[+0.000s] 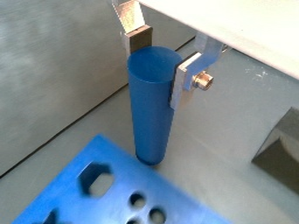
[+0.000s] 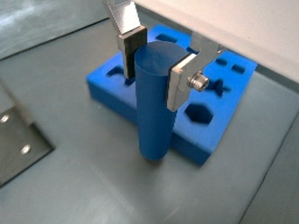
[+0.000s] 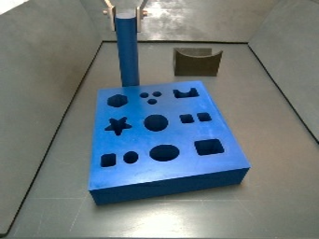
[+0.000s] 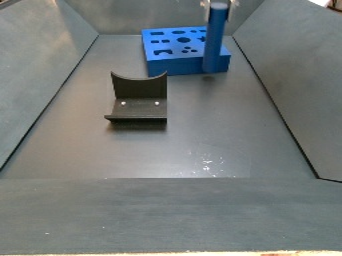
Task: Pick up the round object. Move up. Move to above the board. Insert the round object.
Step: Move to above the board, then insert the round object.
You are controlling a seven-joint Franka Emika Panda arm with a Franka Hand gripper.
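The round object (image 2: pixel 156 105) hangs upright a little off the floor just beside the board (image 2: pixel 211 127), w/ the gripper (image 2: pixel 158 59) clamped near its top, so the lift should go straight up.

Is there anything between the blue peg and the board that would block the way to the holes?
Nothing visible does. The gripper has its jaws closed on the top of the round object, which hangs upright a little off the floor beside the board. The dark notched block sits apart, off that path.
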